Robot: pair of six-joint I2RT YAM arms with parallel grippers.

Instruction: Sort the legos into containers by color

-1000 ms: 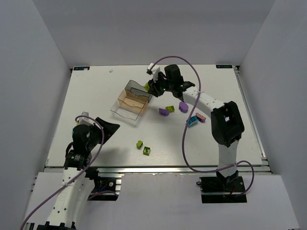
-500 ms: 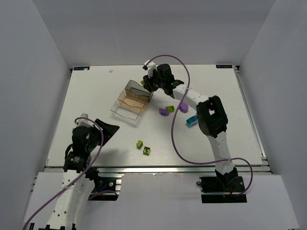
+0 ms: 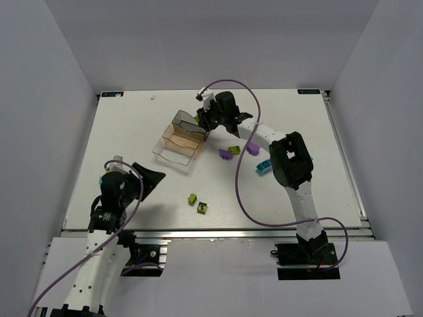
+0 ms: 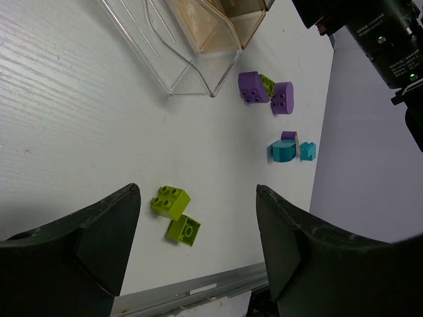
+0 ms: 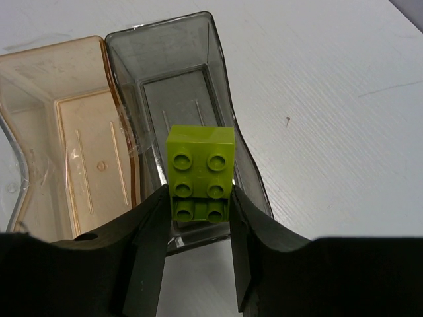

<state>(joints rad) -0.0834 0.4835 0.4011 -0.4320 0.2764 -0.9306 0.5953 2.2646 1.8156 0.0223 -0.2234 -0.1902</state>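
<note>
Between the fingers [image 5: 149,238] of the right claw [image 5: 197,214]: one lime green brick [image 5: 200,173], studs facing the wrist camera, clamped on both sides. It sits over the near end of the smoky grey tray [image 5: 185,92]; whether it touches the tray cannot be determined. The orange-tinted tray [image 5: 66,145] adjoins the grey one, with the clear tray [image 4: 165,63] next in line.

Loose on the worktop [image 3: 132,132]:
- two lime green bricks [image 4: 170,201], close together but not touching
- two purple bricks [image 4: 251,87] with a lime piece [image 4: 266,82] between them
- a cyan pair [image 4: 283,150] nearby

The left claw [image 4: 198,211] hangs over the near left of the worktop, jaws apart, gripping nothing.
</note>
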